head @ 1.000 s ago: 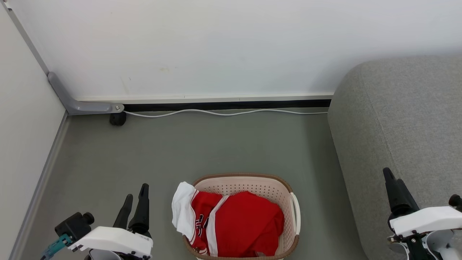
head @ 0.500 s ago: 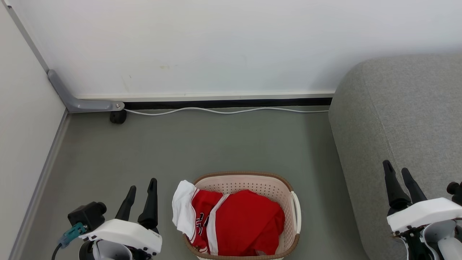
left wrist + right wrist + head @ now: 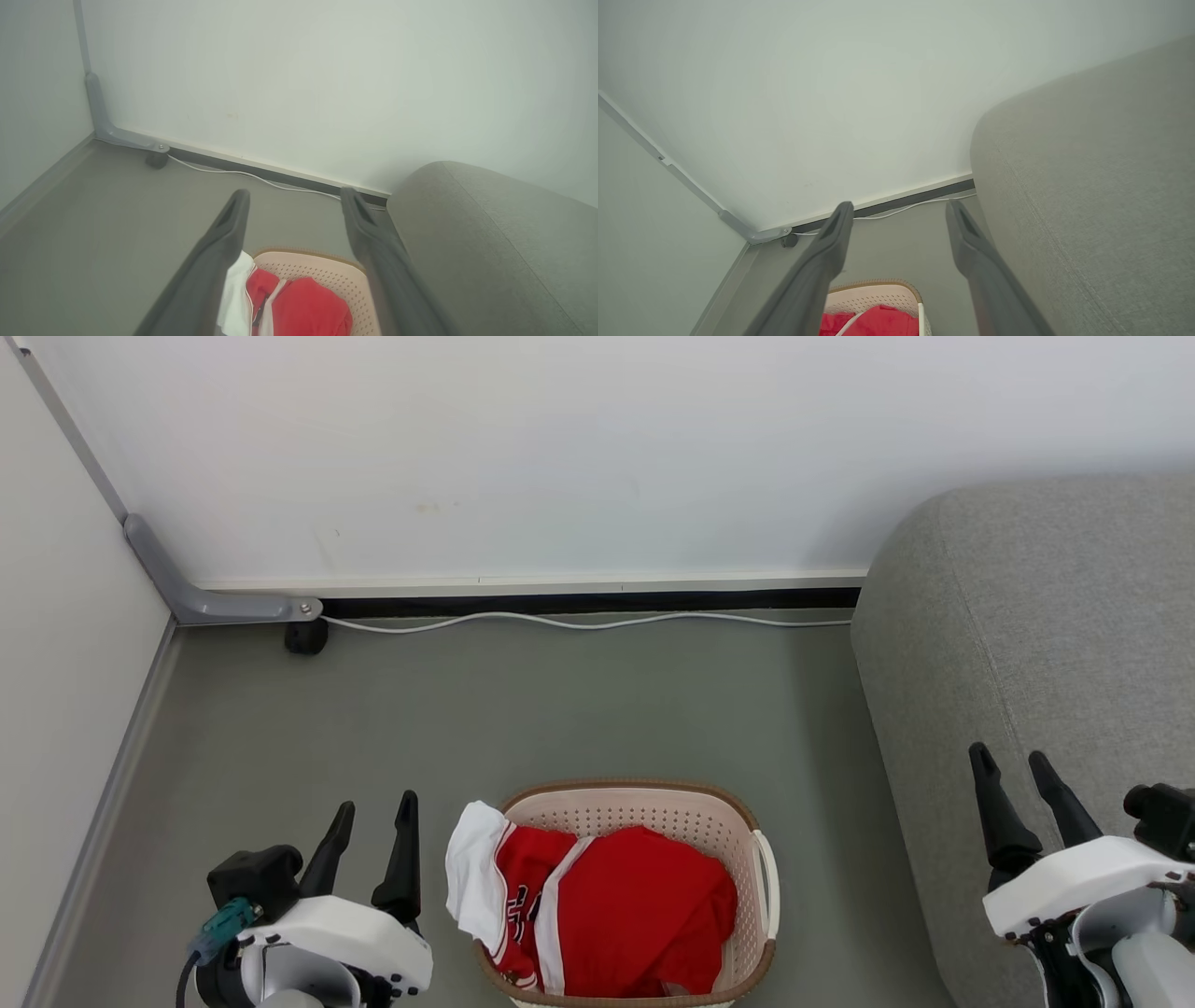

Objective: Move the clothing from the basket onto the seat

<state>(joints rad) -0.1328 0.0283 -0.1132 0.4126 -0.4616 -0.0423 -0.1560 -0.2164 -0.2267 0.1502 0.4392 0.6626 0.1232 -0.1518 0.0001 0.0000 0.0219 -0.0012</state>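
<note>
The cream basket (image 3: pixel 738 821) with a brown rim stands on the floor at the bottom middle of the head view. Red clothing (image 3: pixel 635 915) fills it, and a white part of the jersey (image 3: pixel 471 877) hangs over its left rim. The grey seat (image 3: pixel 1046 644) rises at the right. My left gripper (image 3: pixel 375 803) is open just left of the basket, nothing between its fingers. My right gripper (image 3: pixel 1010 758) is open over the seat's front edge. The left wrist view has the basket (image 3: pixel 327 268), the clothing (image 3: pixel 303 312) and the open gripper (image 3: pixel 295 196). In the right wrist view the open gripper (image 3: pixel 899 207) hangs over the seat.
A white wall with a dark baseboard closes the back. A white cable (image 3: pixel 579 623) runs along it to a black caster (image 3: pixel 305 638) under a grey bracket (image 3: pixel 210 602). A side wall stands at the left. Grey floor (image 3: pixel 523 709) lies between the basket and the wall.
Both arms have shifted: the left gripper moved right toward the basket, the right gripper moved left and up. The basket and clothing kept their place.
</note>
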